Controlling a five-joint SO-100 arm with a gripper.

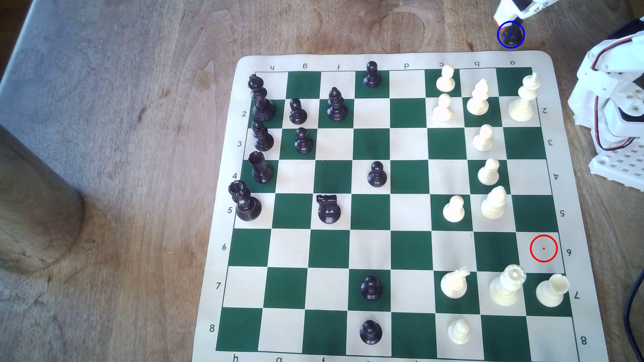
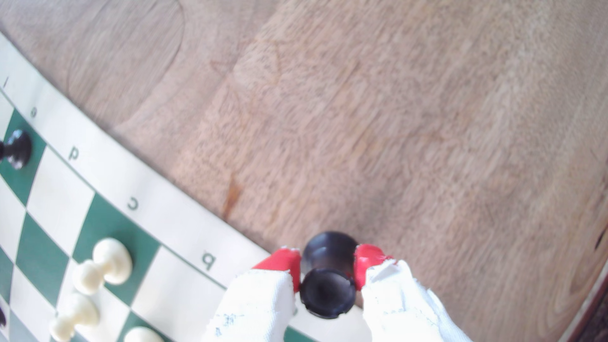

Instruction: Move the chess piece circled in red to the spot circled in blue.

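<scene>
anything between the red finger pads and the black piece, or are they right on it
Nothing lies between: in the wrist view the tool has its red pads against the black piece.

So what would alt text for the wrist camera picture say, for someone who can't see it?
Two white gripper fingers with red tips close around a short black chess piece, seen from above over bare light-brown wooden table just past the board's edge. A corner of the green-and-cream chessboard shows cream pawns and one black pawn.

light wooden table, green-and-cream chess mat on it, black rook beside mat
</scene>
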